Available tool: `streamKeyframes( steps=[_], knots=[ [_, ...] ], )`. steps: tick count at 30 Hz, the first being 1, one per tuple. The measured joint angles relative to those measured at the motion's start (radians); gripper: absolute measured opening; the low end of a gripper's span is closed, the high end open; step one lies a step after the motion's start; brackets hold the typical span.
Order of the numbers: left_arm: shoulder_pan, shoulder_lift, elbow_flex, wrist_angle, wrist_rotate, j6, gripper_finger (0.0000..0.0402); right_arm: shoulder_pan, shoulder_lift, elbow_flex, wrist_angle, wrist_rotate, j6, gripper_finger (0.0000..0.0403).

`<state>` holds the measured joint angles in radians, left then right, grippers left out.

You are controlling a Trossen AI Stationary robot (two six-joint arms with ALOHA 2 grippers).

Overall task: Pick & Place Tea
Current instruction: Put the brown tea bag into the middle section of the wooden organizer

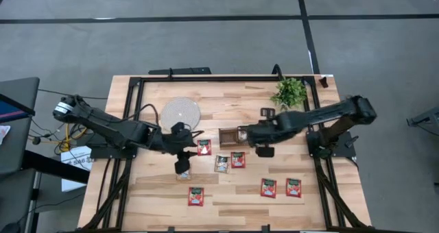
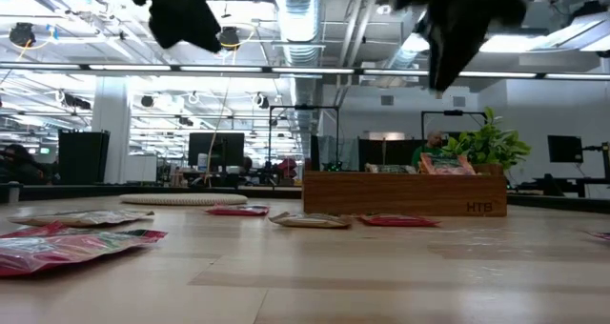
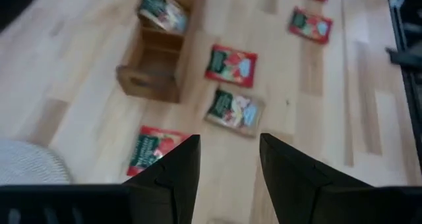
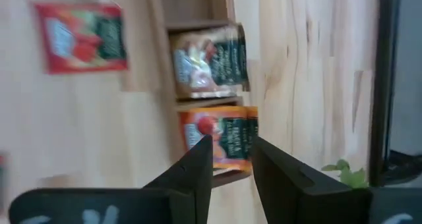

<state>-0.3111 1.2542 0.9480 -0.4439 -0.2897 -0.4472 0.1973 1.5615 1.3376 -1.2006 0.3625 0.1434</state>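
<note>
Red-orange and pale grey-green flat square tea sachets (image 1: 268,187) lie scattered from four to eight o'clock of the brown wooden compartment tray (image 1: 230,136), which already holds two. Each looks light, thin and slick, best pinched across an edge. Above the tray, the right gripper (image 4: 231,159) shows fingers apart and empty over a red sachet (image 4: 221,141). At nine o'clock, the left gripper (image 3: 227,161) hovers, fingers apart. The tray's third compartment is hard to make out.
</note>
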Motion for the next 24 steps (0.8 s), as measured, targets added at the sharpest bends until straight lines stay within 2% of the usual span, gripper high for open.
streamKeyframes(
  steps=[3,7,11,14,18,22,24],
  knots=[
    [0.042,0.041,0.002,0.040,0.107,0.033,0.0149,0.061,-0.074,0.000,-0.005,0.003,0.103,0.0098],
    [0.057,0.061,0.000,-0.121,0.203,-0.054,0.0149,0.143,-0.151,0.000,-0.023,0.004,0.275,0.0098],
    [0.049,0.060,0.000,-0.352,0.215,-0.139,0.0149,0.228,-0.193,-0.001,-0.029,0.036,0.375,0.0098],
    [0.049,0.063,0.000,-0.441,0.224,-0.168,0.0149,0.280,-0.199,0.000,-0.028,0.099,0.404,0.0098],
    [0.053,0.086,0.001,-0.420,0.261,-0.179,0.0149,0.317,-0.185,0.000,-0.027,0.163,0.409,0.0098],
    [0.056,0.135,0.000,-0.371,0.329,-0.171,0.0149,0.325,-0.160,0.000,-0.021,0.169,0.411,0.0098],
    [0.056,0.164,0.000,-0.352,0.331,-0.168,0.0149,0.326,-0.145,-0.001,-0.021,0.166,0.412,0.0098]
  ],
)
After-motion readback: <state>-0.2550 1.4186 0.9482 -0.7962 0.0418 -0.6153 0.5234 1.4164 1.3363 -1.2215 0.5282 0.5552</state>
